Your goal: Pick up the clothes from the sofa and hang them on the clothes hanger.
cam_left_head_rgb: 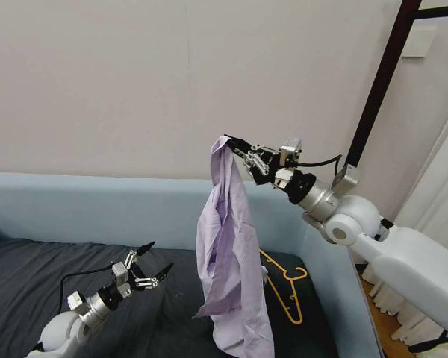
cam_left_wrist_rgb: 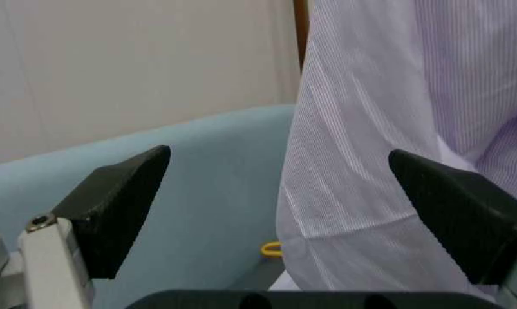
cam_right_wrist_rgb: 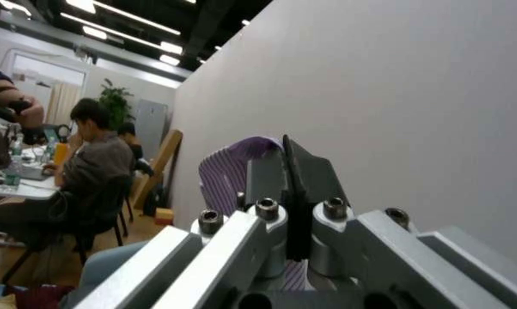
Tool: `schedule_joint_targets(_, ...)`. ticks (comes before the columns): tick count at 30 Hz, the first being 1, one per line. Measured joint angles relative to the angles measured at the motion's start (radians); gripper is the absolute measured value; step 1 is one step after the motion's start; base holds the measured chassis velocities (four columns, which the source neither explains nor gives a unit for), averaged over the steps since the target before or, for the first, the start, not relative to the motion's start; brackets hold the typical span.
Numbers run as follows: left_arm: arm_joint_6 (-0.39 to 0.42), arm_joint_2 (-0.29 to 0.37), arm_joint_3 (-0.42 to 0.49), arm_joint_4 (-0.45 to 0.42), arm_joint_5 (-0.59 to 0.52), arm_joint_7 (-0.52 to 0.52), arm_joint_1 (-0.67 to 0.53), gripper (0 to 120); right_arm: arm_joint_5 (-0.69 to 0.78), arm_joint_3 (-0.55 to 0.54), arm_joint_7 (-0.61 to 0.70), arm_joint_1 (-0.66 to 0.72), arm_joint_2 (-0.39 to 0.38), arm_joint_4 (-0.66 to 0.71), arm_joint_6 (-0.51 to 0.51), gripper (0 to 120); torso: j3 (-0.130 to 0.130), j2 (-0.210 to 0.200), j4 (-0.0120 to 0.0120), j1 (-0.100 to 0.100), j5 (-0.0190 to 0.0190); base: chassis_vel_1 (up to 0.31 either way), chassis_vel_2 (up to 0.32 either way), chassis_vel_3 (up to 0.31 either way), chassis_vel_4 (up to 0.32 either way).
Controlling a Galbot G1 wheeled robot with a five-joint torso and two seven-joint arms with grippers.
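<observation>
A lilac striped shirt (cam_left_head_rgb: 231, 261) hangs in the air above the sofa, held by its top. My right gripper (cam_left_head_rgb: 235, 147) is shut on the shirt's upper edge, high in front of the wall. The right wrist view shows the closed fingers (cam_right_wrist_rgb: 284, 177) with a fold of the purple shirt (cam_right_wrist_rgb: 228, 170) pinched behind them. My left gripper (cam_left_head_rgb: 151, 267) is open low over the dark sofa seat, to the left of the shirt. Between its black fingertips (cam_left_wrist_rgb: 121, 206) the shirt (cam_left_wrist_rgb: 387, 161) fills the far side. A yellow clothes hanger (cam_left_head_rgb: 287, 287) lies on the seat behind the shirt.
The sofa has a dark seat (cam_left_head_rgb: 30, 283) and a pale blue back (cam_left_head_rgb: 97, 209) and side. A dark upright pole (cam_left_head_rgb: 377, 93) stands at the right by the wall. White curtains (cam_left_head_rgb: 440, 194) hang at the far right.
</observation>
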Motion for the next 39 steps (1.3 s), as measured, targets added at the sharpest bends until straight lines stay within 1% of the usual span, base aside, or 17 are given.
schedule_joint_targets(1,0.0,0.0,0.0,0.0,0.0,0.0,0.0,100,0.0,0.0,0.0,0.0,0.0,0.0,0.0,0,0.0,0.0,0.0,0.0,0.0,0.0,0.0,0.0,0.0)
schedule_joint_targets(4,-0.005,-0.028,0.038,0.109,0.058,0.095,-0.098,100,-0.001,-0.003,-0.004,-0.003,-0.011,0.017,-0.004,0,0.0,0.0,-0.0012,0.0,0.0,0.0,0.0,0.0,0.0)
schedule_joint_targets(6,-0.017,-0.047,0.066,0.197,0.103,0.173,-0.18,100,-0.006,-0.004,-0.007,-0.01,-0.013,0.02,-0.008,0,0.0,0.0,-0.0013,0.0,0.0001,0.0,0.0,0.0,0.0)
schedule_joint_targets(7,-0.017,-0.047,0.066,0.197,0.103,0.173,-0.18,100,-0.006,-0.004,-0.007,-0.01,-0.013,0.02,-0.008,0,0.0,0.0,-0.0013,0.0,0.0001,0.0,0.0,0.0,0.0)
schedule_joint_targets(12,-0.024,-0.077,0.13,0.372,0.16,0.314,-0.357,100,-0.024,0.008,-0.01,-0.046,-0.006,0.026,-0.01,0,0.0,0.0,-0.0008,0.0,0.0004,0.0,0.0,0.0,0.0)
schedule_joint_targets(13,-0.024,-0.077,0.13,0.372,0.16,0.314,-0.357,100,-0.024,0.008,-0.01,-0.046,-0.006,0.026,-0.01,0,0.0,0.0,-0.0008,0.0,0.0004,0.0,0.0,0.0,0.0)
schedule_joint_targets(18,-0.005,-0.125,0.179,0.48,0.185,0.419,-0.473,100,-0.027,0.03,-0.016,-0.076,-0.014,0.037,-0.011,0,0.0,0.0,-0.0007,0.0,0.0006,0.0,0.0,0.0,0.0)
schedule_joint_targets(19,-0.005,-0.125,0.179,0.48,0.185,0.419,-0.473,100,-0.027,0.03,-0.016,-0.076,-0.014,0.037,-0.011,0,0.0,0.0,-0.0007,0.0,0.0006,0.0,0.0,0.0,0.0)
schedule_joint_targets(21,0.011,-0.16,0.188,0.528,0.204,0.469,-0.512,100,-0.027,0.04,-0.017,-0.085,-0.022,0.045,-0.011,0,0.0,0.0,-0.0011,0.0,0.0003,0.0,0.0,0.0,0.0)
schedule_joint_targets(25,0.031,-0.198,0.201,0.588,0.207,0.509,-0.549,100,-0.025,0.046,-0.018,-0.089,-0.033,0.056,-0.013,0,0.0,0.0,-0.0011,0.0,0.0003,0.0,0.0,0.0,0.0)
schedule_joint_targets(27,0.038,-0.204,0.204,0.595,0.207,0.516,-0.553,97,-0.024,0.049,-0.019,-0.09,-0.037,0.061,-0.013,0,0.0,0.0,-0.001,0.0,0.0002,0.0,0.0,0.0,0.0)
schedule_joint_targets(31,0.043,-0.202,0.214,0.589,0.196,0.52,-0.54,80,-0.024,0.063,-0.019,-0.102,-0.044,0.073,-0.014,0,0.0,0.0,-0.0007,0.0,0.0003,0.0,0.0,0.0,0.0)
schedule_joint_targets(32,0.043,-0.202,0.214,0.589,0.196,0.52,-0.54,80,-0.024,0.063,-0.019,-0.102,-0.044,0.073,-0.014,0,0.0,0.0,-0.0007,0.0,0.0003,0.0,0.0,0.0,0.0)
schedule_joint_targets(35,0.048,-0.189,0.211,0.559,0.174,0.519,-0.508,65,-0.024,0.074,-0.017,-0.11,-0.049,0.078,-0.015,0,0.0,0.0,-0.0007,0.0,0.0003,0.0,0.0,0.0,0.0)
schedule_joint_targets(36,0.05,-0.182,0.211,0.547,0.165,0.518,-0.495,63,-0.024,0.076,-0.014,-0.111,-0.051,0.079,-0.015,0,0.0,0.0,-0.0008,0.0,0.0002,0.0,0.0,0.0,0.0)
schedule_joint_targets(37,0.054,-0.173,0.214,0.532,0.152,0.518,-0.481,56,-0.024,0.077,-0.009,-0.111,-0.052,0.081,-0.015,0,0.0,0.0,-0.0007,0.0,0.0001,0.0,0.0,0.0,0.0)
schedule_joint_targets(39,0.056,-0.167,0.215,0.522,0.143,0.517,-0.471,52,-0.024,0.078,-0.007,-0.111,-0.052,0.081,-0.015,0,0.0,0.0,-0.0006,0.0,0.0002,0.0,0.0,0.0,0.0)
